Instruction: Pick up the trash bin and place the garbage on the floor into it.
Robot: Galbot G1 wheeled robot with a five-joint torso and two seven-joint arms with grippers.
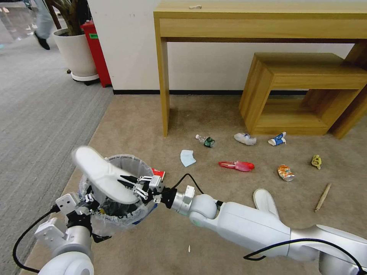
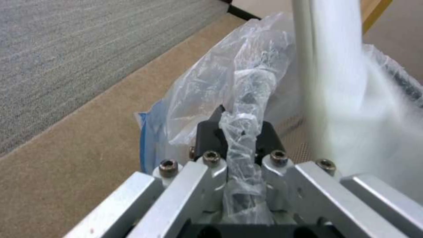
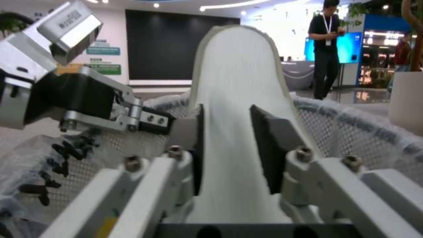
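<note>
The right tool (image 1: pixel 134 186), arm stretched leftward, lets go of a white slipper (image 1: pixel 100 172) over the trash bin (image 1: pixel 134 219), whose rim the left tool (image 1: pixel 87 200) pinches.

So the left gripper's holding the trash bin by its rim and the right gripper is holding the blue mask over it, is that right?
Not quite. The right gripper is letting go of a white slipper, not the blue mask, which lies on the floor in the head view. The rest holds: the left gripper is holding the trash bin by its rim.
</note>
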